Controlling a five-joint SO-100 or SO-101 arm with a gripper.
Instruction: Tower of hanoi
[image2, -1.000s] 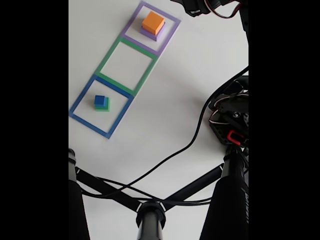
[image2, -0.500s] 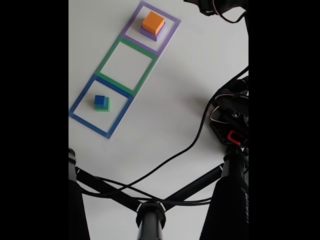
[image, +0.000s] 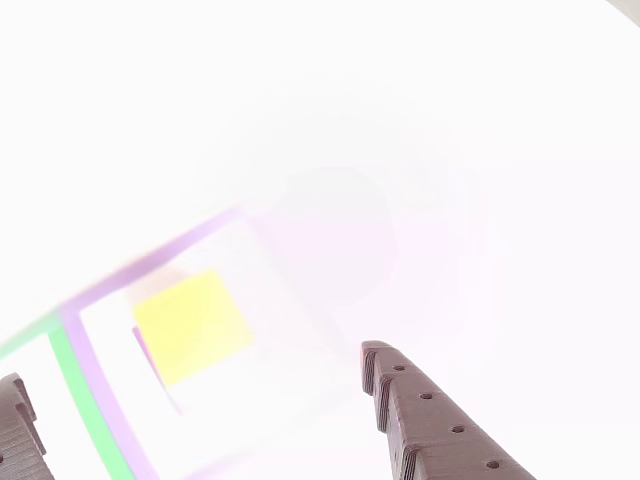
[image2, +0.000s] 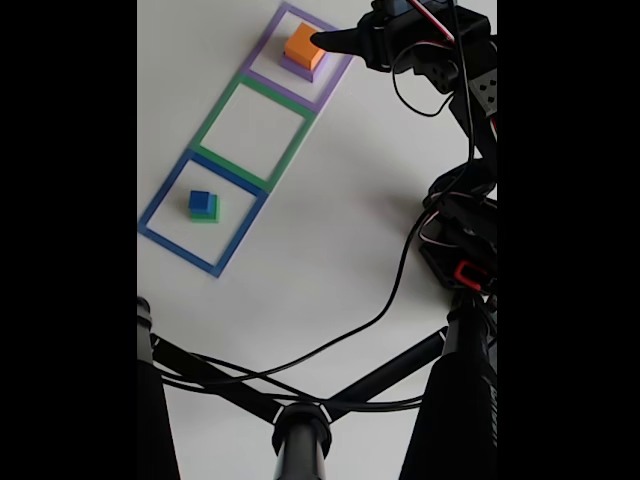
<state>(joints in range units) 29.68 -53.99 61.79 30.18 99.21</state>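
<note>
My gripper (image2: 322, 41) has just swung in from the far right w/ fingers spread wide, nothing held, tip beside the matte orange-yellow block (image2: 304, 46) atop the purple block (image2: 300, 68) in the far purple square outline (image2: 268, 36). Small blue cube (image2: 199, 201) on green block (image2: 207, 212) sits unmoved in the near blue outline (image2: 160, 198), so I'd say orange-yellow is next to go.

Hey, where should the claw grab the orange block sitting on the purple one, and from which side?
Grip the orange block across two opposite side faces, coming down from above. It sits on the purple block, whose edge shows just beneath, so closing high on the orange sides likely avoids catching it. The claw is at its right edge in the fixed view.
</note>
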